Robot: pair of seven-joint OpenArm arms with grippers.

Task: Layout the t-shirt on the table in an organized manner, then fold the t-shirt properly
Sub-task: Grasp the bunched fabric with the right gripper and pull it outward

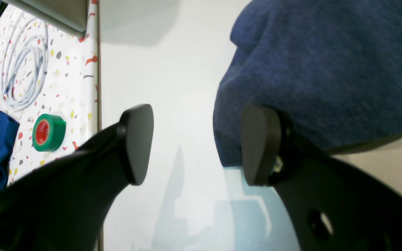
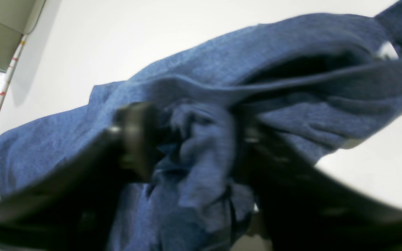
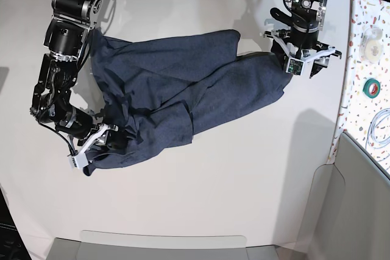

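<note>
Left pincer (image 1: 197,144) released beside t-shirt (image 3: 183,95) on worktop (image 3: 244,175); right pincer (image 2: 194,146) straddles bunched fabric, grip state unclear.

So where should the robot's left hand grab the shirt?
Probably the rounded shirt edge beside its open left gripper, coming in sideways along the table. That fold bulges up off the surface, so one finger could slide under it.

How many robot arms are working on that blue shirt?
2. The right arm is at the shirt's crumpled end; the left arm is at the opposite end, by the speckled strip.
</note>
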